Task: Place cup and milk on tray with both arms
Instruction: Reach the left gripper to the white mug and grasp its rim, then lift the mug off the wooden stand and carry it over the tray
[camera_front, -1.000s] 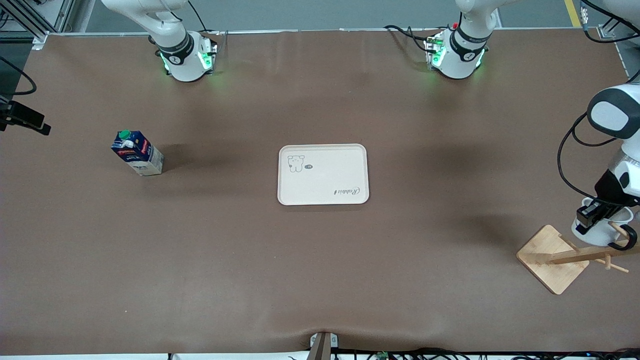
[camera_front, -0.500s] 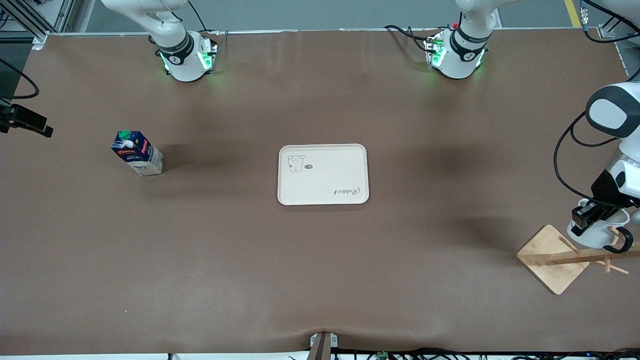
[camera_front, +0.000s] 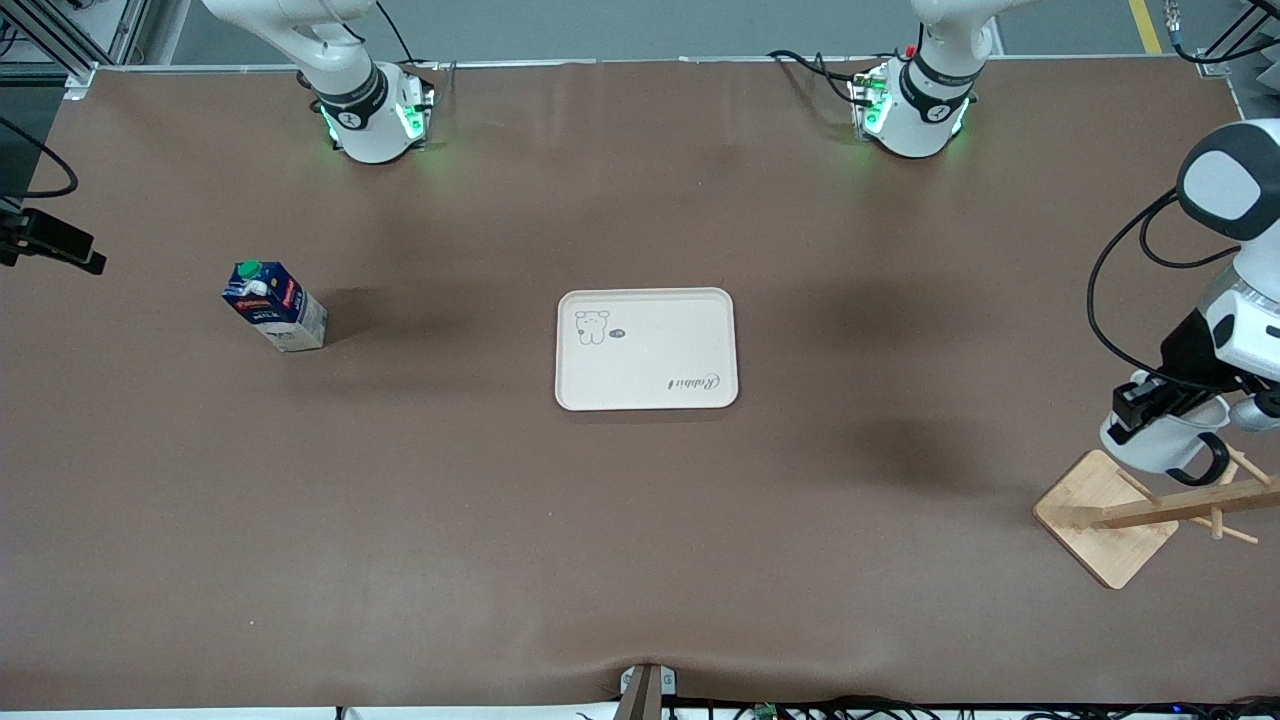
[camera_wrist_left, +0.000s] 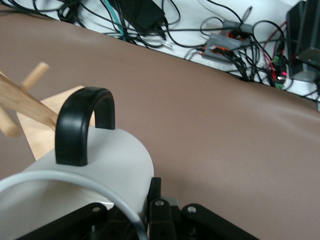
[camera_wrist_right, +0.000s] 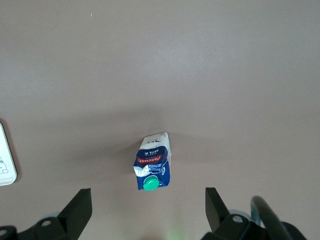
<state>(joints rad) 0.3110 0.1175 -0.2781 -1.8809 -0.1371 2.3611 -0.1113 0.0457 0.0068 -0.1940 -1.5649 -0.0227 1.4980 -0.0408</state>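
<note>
My left gripper (camera_front: 1140, 405) is shut on the rim of the white cup (camera_front: 1160, 443) and holds it up over the table beside the wooden rack. In the left wrist view the cup (camera_wrist_left: 107, 160) shows its black handle (camera_wrist_left: 82, 125), with one finger (camera_wrist_left: 155, 197) outside the wall; the left gripper (camera_wrist_left: 142, 215) pinches the rim. The milk (camera_front: 275, 305) stands upright toward the right arm's end. My right gripper (camera_wrist_right: 147, 212) is open and empty, high over the milk (camera_wrist_right: 153, 169); its fingers show at the left edge of the front view. The cream tray (camera_front: 650, 345) lies bare mid-table.
The wooden rack (camera_front: 1105, 515) with its leaning post and pegs (camera_front: 1225, 500) stands just below the cup, close to the handle. The post also shows in the left wrist view (camera_wrist_left: 22, 102). Cables and boxes (camera_wrist_left: 225, 40) lie past the table edge.
My left gripper has lifted the cup up and toward the table's middle, so its handle has come off the rack's peg. The milk and tray have not moved.
</note>
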